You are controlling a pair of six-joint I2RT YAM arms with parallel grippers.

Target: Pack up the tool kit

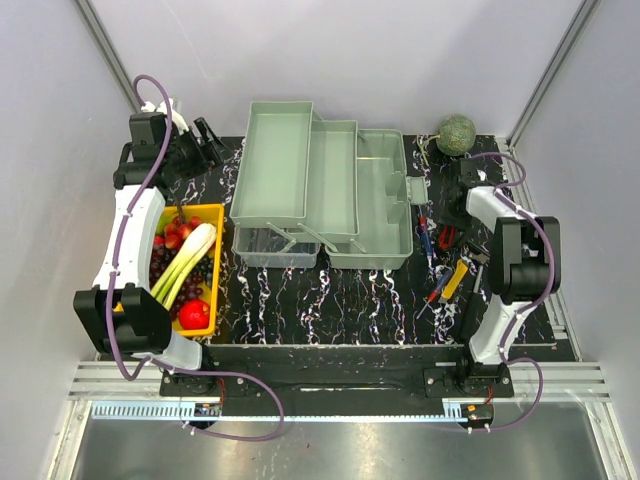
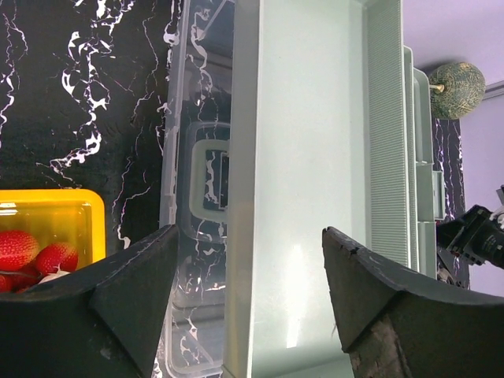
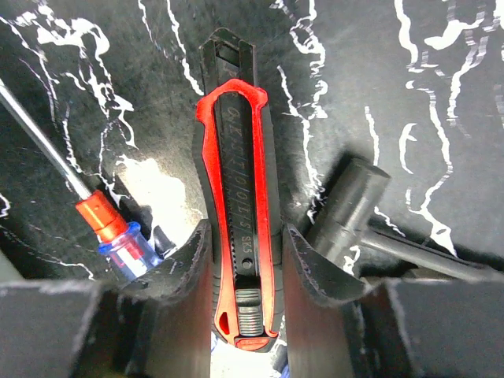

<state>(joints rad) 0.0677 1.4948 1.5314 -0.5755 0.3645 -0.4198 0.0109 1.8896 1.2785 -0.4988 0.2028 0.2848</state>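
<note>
The pale grey-green toolbox (image 1: 385, 215) stands open at mid-table with its fold-out trays (image 1: 272, 165) spread to the left. Its translucent lid (image 1: 272, 250) lies in front. My right gripper (image 1: 447, 232) is shut on a red-and-black utility knife (image 3: 240, 157), with one finger against each side, low over the mat. A blue-handled screwdriver (image 3: 122, 244) lies to its left and a black hammer head (image 3: 350, 209) to its right. More tools, one of them yellow (image 1: 455, 280), lie to the right of the box. My left gripper (image 2: 250, 232) is open and empty at the far left (image 1: 208, 138), facing the tray (image 2: 315, 157).
A yellow tray (image 1: 218, 262) of produce sits at the left beside the left arm, and it also shows in the left wrist view (image 2: 55, 206). A green melon (image 1: 456, 133) lies at the back right. The enclosure walls stand close on both sides.
</note>
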